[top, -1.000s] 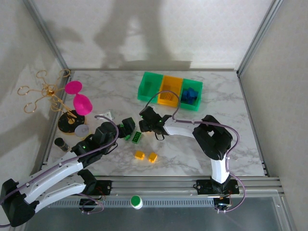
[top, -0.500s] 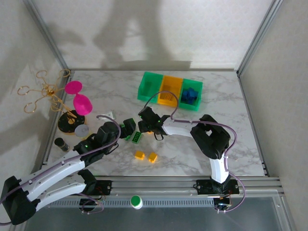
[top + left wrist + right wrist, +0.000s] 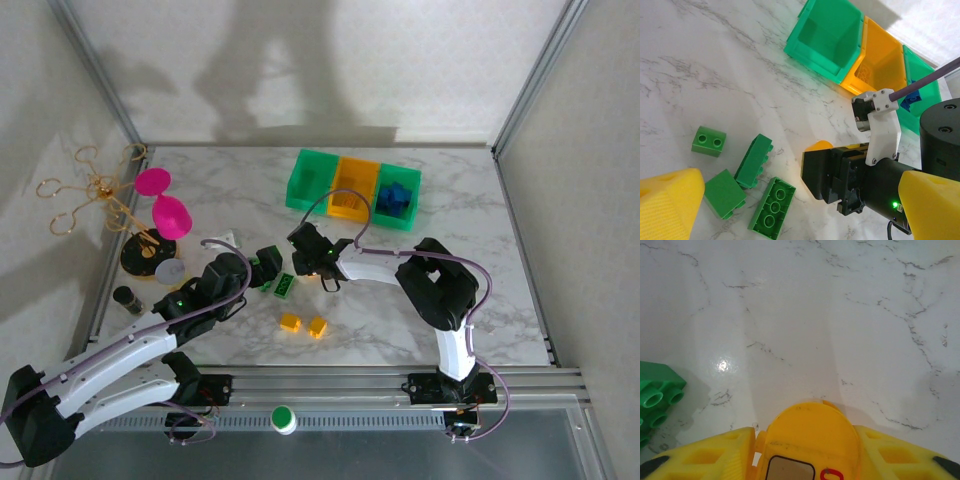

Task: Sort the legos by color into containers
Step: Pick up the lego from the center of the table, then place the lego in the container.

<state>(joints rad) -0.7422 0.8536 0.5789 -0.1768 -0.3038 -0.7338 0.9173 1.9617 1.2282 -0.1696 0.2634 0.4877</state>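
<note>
**Desk:** Now, what's on the marble table (image 3: pixel 500 260)?

**Me:** At the far side the containers (image 3: pixel 300 185) stand in a row. My right gripper (image 3: pixel 807 440) is at mid-table, its jaws closed around a yellow-orange lego (image 3: pixel 810 427) with a finger against each side.

**Desk:** Is the hold firm?

**Me:** I can't tell. I'd squeeze fully and lift straight up, clear of the green legos (image 3: pixel 772 207) just beside it on the near left. Then I'd carry it far to the middle yellow-orange bin (image 3: pixel 880 57). My left gripper (image 3: pixel 265 266) hangs wide open and empty over those greens. I'd leave it parked so the arms don't meet.
</note>
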